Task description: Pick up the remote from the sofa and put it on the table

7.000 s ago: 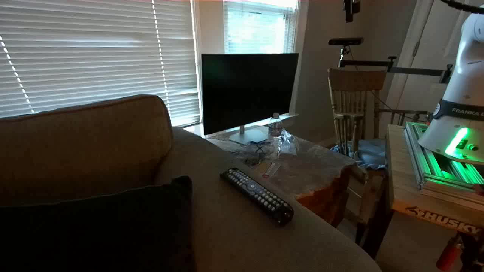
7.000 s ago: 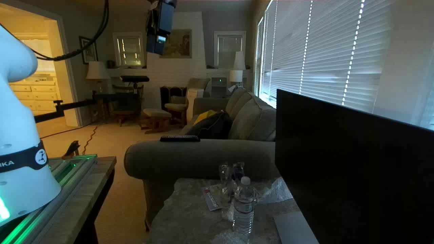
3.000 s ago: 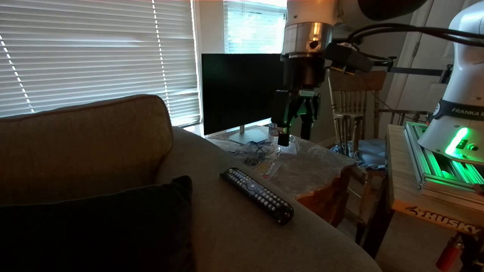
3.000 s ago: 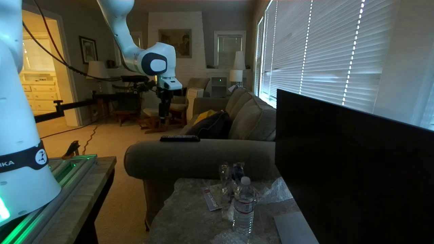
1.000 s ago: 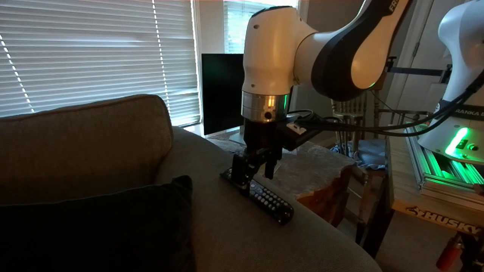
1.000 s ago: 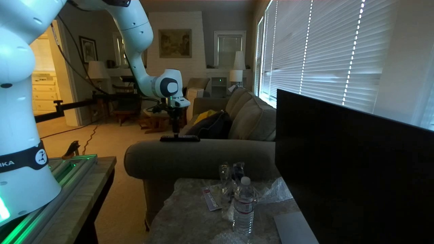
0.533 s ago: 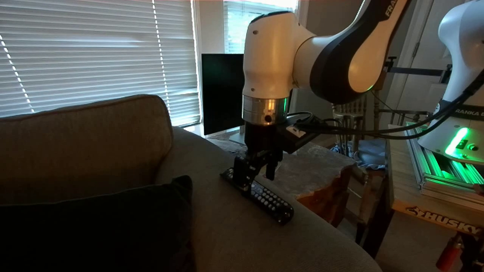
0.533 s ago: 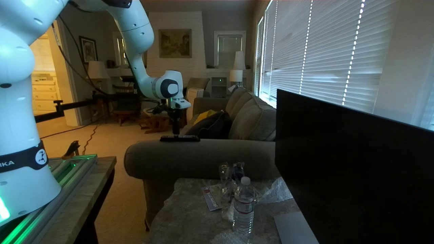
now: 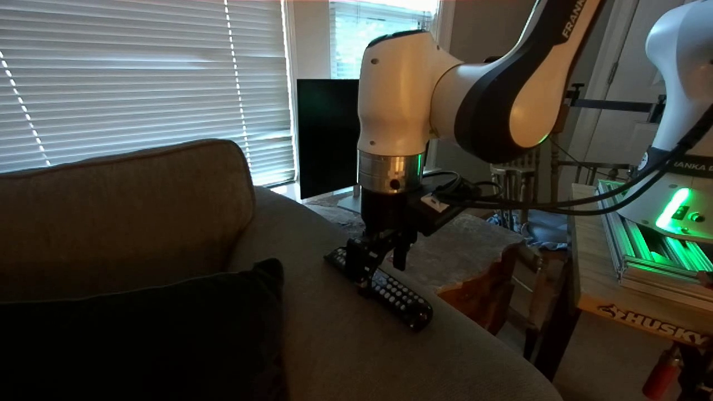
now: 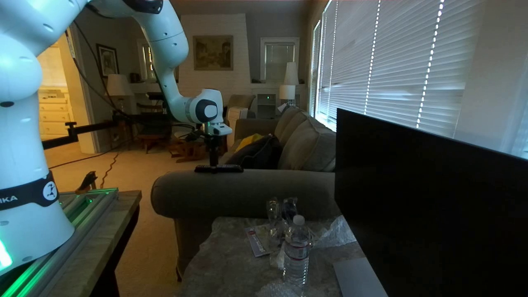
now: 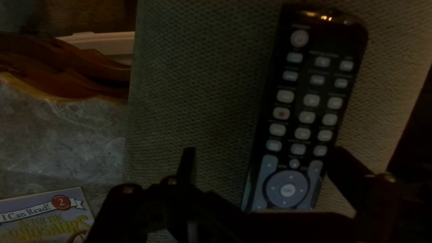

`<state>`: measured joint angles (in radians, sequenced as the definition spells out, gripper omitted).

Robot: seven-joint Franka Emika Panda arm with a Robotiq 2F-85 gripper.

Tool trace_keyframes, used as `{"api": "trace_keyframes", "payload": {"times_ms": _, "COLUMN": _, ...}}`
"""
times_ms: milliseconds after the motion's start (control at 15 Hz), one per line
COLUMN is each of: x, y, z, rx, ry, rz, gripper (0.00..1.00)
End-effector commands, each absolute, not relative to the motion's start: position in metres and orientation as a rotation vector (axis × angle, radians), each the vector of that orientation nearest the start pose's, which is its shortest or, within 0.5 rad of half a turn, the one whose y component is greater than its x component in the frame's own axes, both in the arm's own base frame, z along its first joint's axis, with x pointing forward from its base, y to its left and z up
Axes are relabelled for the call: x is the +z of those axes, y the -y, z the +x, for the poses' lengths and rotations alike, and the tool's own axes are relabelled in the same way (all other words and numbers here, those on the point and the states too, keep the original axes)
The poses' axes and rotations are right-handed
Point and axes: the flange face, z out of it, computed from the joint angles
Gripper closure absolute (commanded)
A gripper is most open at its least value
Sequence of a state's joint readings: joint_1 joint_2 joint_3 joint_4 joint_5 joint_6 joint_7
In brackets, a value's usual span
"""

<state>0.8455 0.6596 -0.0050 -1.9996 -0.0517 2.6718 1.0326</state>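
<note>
The long black remote with pale buttons point(image 9: 400, 295) lies flat on the arm of the beige sofa point(image 9: 445, 362); it also shows in an exterior view point(image 10: 231, 169). In the wrist view the remote point(image 11: 300, 118) lies between my fingers. My gripper point(image 9: 382, 278) points down, low over the remote's middle. In the wrist view my gripper point(image 11: 263, 150) is open: the left finger stands apart from the remote, the right finger is at its right edge, contact unclear. The table point(image 9: 468, 239) stands beside the sofa arm, lower; its stone-like top also shows in an exterior view point(image 10: 222, 264).
On the table are a water bottle point(image 10: 296, 255), crinkly clear plastic point(image 10: 336, 234), a thin book point(image 11: 44, 216) and a big black screen point(image 10: 412, 198). A dark cushion point(image 9: 145, 340) lies on the sofa. A wooden workbench point(image 9: 590, 267) bears the robot base.
My arm came in from above, reached the remote about a second ago, and has since sunk slightly further around it. The gripper stays open. The remote has not moved.
</note>
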Motion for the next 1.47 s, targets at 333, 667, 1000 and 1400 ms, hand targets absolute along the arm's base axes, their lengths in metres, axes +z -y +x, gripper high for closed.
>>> {"api": "trace_keyframes", "payload": {"times_ms": 333, "x": 0.121, "y": -0.459, "z": 0.403, "rx": -0.050, "ry": -0.279, "rz": -3.116, "gripper": 0.25}}
{"api": "trace_keyframes", "payload": {"times_ms": 667, "x": 0.120, "y": -0.461, "z": 0.404, "rx": -0.057, "ry": -0.287, "rz": -3.107, "gripper": 0.56}}
{"api": "trace_keyframes", "payload": {"times_ms": 1000, "x": 0.124, "y": -0.462, "z": 0.403, "rx": -0.049, "ry": -0.287, "rz": -3.108, "gripper": 0.71}}
{"api": "trace_keyframes", "payload": {"times_ms": 1400, "x": 0.143, "y": -0.437, "z": 0.398, "rx": 0.020, "ry": -0.258, "rz": -3.133, "gripper": 0.71}}
